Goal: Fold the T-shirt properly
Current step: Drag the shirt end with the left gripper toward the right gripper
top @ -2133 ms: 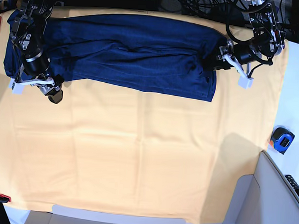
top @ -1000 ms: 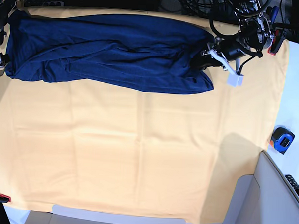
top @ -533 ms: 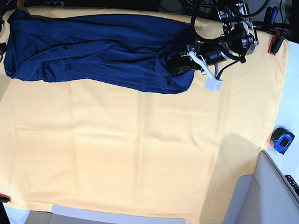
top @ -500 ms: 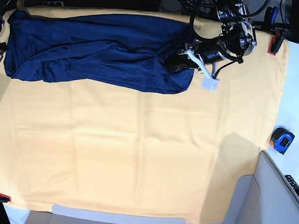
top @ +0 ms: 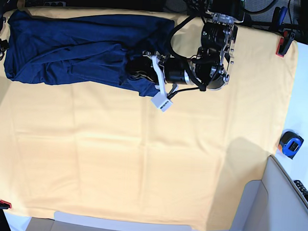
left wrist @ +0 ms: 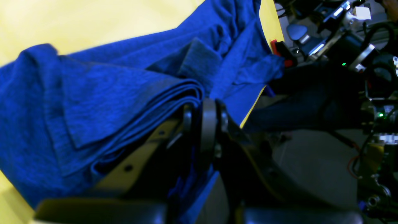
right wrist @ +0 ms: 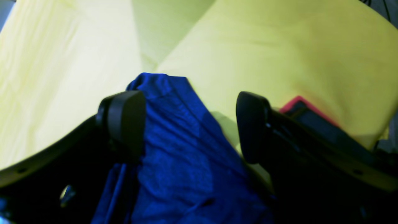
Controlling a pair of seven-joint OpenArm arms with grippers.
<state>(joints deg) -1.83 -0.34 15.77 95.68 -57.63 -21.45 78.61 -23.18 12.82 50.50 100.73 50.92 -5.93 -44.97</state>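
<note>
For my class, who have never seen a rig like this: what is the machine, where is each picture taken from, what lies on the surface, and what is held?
It is a robot with two arms, each ending in a claw. The base view looks down on a table under a yellow cloth. The other two pictures come from cameras on the wrists. A dark blue T-shirt lies at the far edge. The left claw is shut on a bunch of shirt layers. The right claw stands open with the shirt's other end between its fingers, not pinched. A tape measure lies off the cloth.

The left tool (left wrist: 202,118) is clamped tight, its arm stretched sideways; the right tool (right wrist: 189,124) gapes wide.
</note>
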